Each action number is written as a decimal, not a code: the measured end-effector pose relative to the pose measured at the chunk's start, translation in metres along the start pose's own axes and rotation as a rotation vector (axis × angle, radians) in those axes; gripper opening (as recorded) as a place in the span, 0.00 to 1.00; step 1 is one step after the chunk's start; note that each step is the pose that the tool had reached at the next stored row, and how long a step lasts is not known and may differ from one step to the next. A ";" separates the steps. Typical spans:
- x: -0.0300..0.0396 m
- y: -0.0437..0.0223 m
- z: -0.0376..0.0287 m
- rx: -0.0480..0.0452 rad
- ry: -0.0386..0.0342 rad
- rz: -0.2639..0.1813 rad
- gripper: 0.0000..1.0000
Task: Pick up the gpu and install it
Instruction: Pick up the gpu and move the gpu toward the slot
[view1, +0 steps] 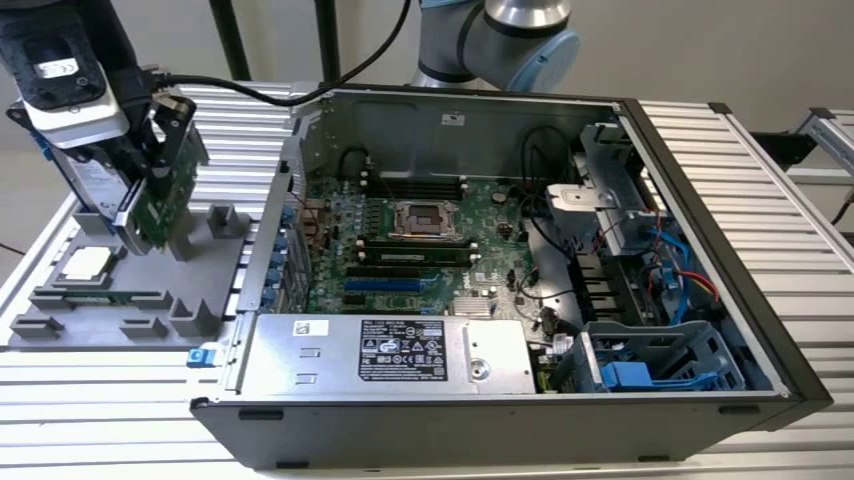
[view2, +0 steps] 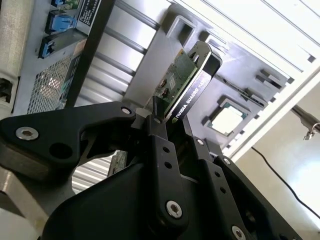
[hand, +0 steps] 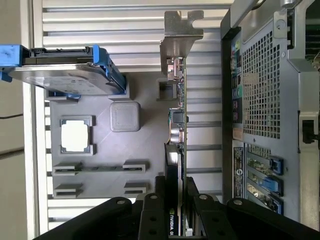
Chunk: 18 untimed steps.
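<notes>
The gpu (view1: 166, 205) stands on edge at the exterior view's left, over the grey parts holder (view1: 200, 270). Its green board face and silver end bracket (hand: 181, 34) show. My gripper (view1: 144, 165) is shut on the card from above. In the second wrist view the black fingers (view2: 161, 142) clamp both faces of the gpu (view2: 186, 80). In the first wrist view the gpu (hand: 178, 125) appears edge-on, running out from my gripper (hand: 175, 197) above the holder (hand: 150, 125). I cannot tell whether its lower edge still touches the holder.
The open computer case (view1: 747, 330) lies to the exterior view's right, with its motherboard (view1: 414, 250) and blue slots (view1: 387, 285) exposed. On the holder sit a hard drive in a blue frame (hand: 60, 75), a processor chip (hand: 76, 136) and a memory stick (view1: 114, 297).
</notes>
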<state>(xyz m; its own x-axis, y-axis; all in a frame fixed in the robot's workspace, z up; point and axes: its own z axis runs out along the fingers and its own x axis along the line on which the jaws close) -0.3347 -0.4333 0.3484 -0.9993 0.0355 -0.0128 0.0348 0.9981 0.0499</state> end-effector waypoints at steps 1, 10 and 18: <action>0.0000 0.0000 -0.0009 0.0001 0.0000 0.000 0.00; -0.0001 0.0004 -0.0082 0.0001 0.0000 0.000 0.00; -0.0002 0.0007 -0.0139 0.0000 0.0000 0.000 0.00</action>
<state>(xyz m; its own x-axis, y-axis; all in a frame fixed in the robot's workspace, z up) -0.3347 -0.4333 0.3623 -0.9993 0.0355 -0.0129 0.0348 0.9982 0.0498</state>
